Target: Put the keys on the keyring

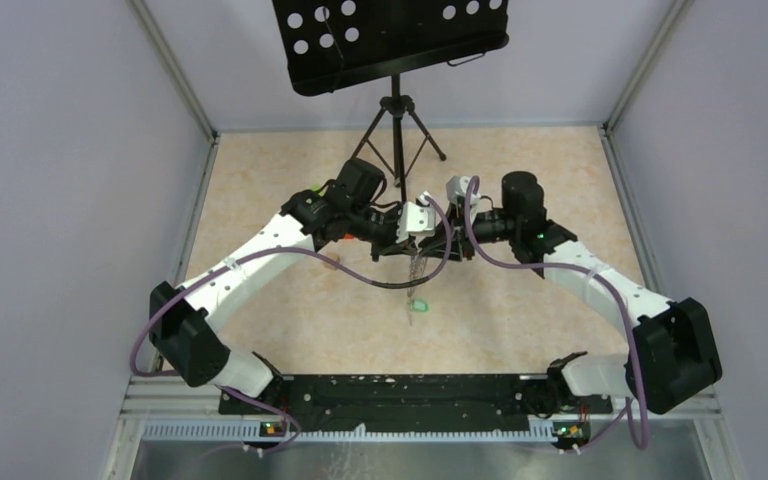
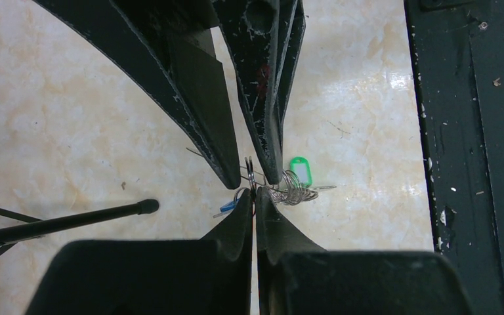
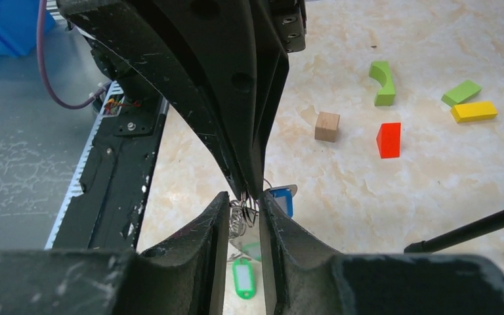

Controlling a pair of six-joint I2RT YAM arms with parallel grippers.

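Meeting at the keyring (image 2: 250,172)
Your left gripper (image 2: 254,197) is clamped tight on it (green-tagged key (image 2: 300,172) just beside); your right gripper (image 3: 244,200) straddles it nearly closed, hold unclear.

Stand: black perforated music stand (image 1: 390,40) on a tripod, at the far end of the beige marbled counter (image 1: 520,310).
Blocks: green arch (image 3: 383,83), green slab (image 3: 461,92) just beside yellow bar (image 3: 474,111), red block (image 3: 388,140), wooden cube (image 3: 327,126).
Bin: blue (image 3: 6,26), beyond the counter's edge.

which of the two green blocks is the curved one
The green block nearest the wooden cube: it is arched; the other green one, beside the yellow block, is straight.
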